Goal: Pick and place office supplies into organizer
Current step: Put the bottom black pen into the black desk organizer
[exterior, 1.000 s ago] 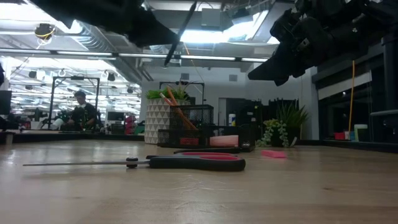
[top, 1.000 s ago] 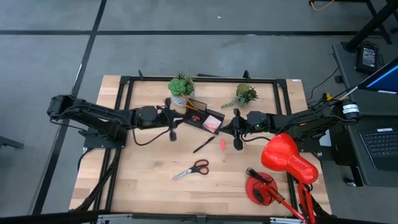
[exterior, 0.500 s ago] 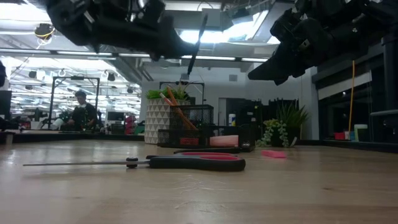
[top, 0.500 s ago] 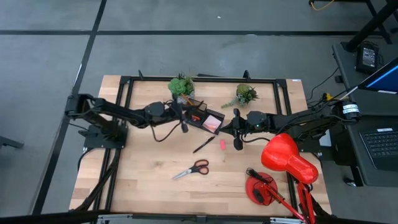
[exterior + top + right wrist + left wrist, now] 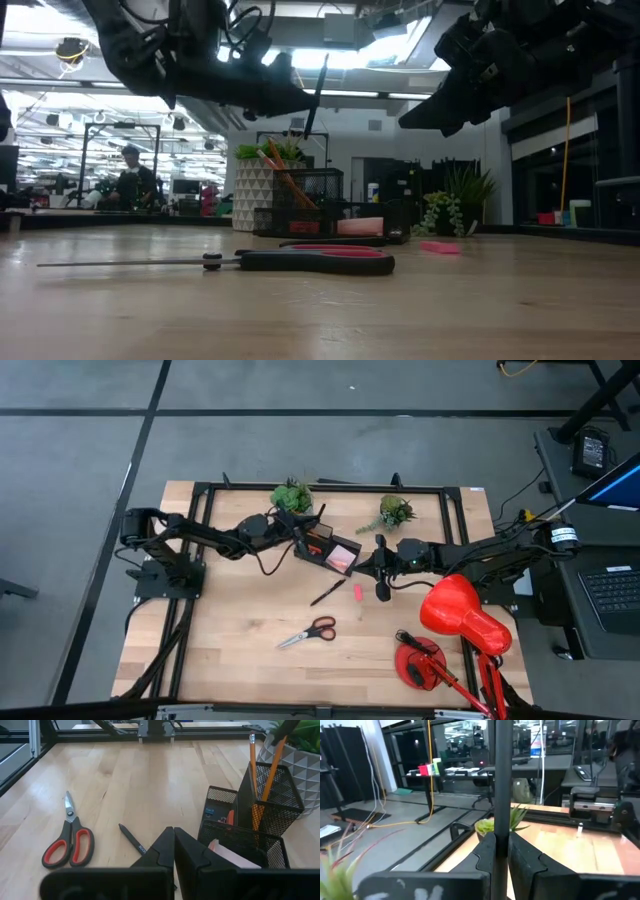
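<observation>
- left gripper point(image 5: 297, 528) above the organizer point(image 5: 328, 546), fingers point(image 5: 487, 855) clamped on a black pen point(image 5: 500, 785) held upright, tip pointing down over the tall back compartment
- same pen point(image 5: 314, 95) in the low view, hanging near vertical above the mesh organizer point(image 5: 310, 203)
- right gripper point(image 5: 381, 582) hovering just right of the organizer, above the table point(image 5: 240, 630), fingers point(image 5: 161, 849) pressed together with nothing between them
- two pencils point(image 5: 265, 775) leaning in the back compartment, beside the potted plant point(image 5: 291, 498)
- sticky pad point(image 5: 343, 558) lying in the low front tray; small orange-red bits point(image 5: 230, 817) in the middle section, too small to name
- second pen point(image 5: 327, 593) flat on the wood, near the organizer's front, between it and the scissors point(image 5: 308, 632)
- scissors lying flat, shut, red handles toward the right arm, well apart from the organizer
- pink eraser point(image 5: 357, 592) on the table just beside the loose pen, below the right gripper
- red lamp point(image 5: 455, 630) at the right front corner of the table
- second plant point(image 5: 394, 512) at the back edge, behind the right gripper
- person point(image 5: 130, 180) seated far off in the room
</observation>
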Robot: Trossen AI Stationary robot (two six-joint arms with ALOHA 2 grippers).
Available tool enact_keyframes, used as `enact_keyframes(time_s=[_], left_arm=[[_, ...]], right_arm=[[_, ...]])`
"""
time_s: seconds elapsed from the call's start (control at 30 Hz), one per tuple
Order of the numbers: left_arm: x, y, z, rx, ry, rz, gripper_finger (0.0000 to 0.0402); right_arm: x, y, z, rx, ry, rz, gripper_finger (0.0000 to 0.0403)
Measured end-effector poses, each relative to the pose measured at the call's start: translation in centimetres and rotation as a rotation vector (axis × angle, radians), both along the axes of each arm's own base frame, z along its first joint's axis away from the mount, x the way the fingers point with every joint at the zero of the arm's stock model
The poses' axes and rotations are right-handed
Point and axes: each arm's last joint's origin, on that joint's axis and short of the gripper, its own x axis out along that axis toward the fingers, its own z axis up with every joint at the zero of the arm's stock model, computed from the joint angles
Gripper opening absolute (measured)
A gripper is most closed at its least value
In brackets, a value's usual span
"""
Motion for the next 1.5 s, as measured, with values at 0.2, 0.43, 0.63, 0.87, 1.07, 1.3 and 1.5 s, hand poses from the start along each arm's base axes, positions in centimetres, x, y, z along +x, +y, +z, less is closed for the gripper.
enact_keyframes(time_s=[0.2, 0.43, 0.63, 0.87, 1.07, 1.3, 1.5], left_arm=[[0.6, 0.1, -1.4, -0.007, 0.019, -0.005, 0.0028], [1.4, 0.5, -4.0, -0.012, 0.004, 0.037, 0.0028], [1.8, 0.6, -5.8, -0.041, 0.003, 0.042, 0.0028], [1.9, 0.6, -6.2, -0.018, 0.015, 0.044, 0.0028], [1.9, 0.6, -6.2, -0.019, 0.011, 0.044, 0.0028], [1.9, 0.6, -6.1, -0.017, -0.008, 0.041, 0.0028], [1.9, 0.6, -6.2, -0.010, 0.008, 0.043, 0.0028]], right_arm=[[0.0, 0.0, 0.0, 0.000, 0.001, 0.000, 0.0012], [0.0, 0.0, 0.0, 0.001, 0.001, 0.000, 0.0012], [0.0, 0.0, 0.0, 0.001, 0.001, 0.000, 0.0012], [0.0, 0.0, 0.0, 0.003, 0.002, -0.001, 0.0012], [0.0, 0.0, 0.0, 0.004, 0.003, -0.001, 0.0012], [0.0, 0.0, -0.1, 0.003, 0.004, -0.001, 0.0012], [0.0, 0.0, -0.1, 0.004, 0.004, -0.001, 0.0012]])
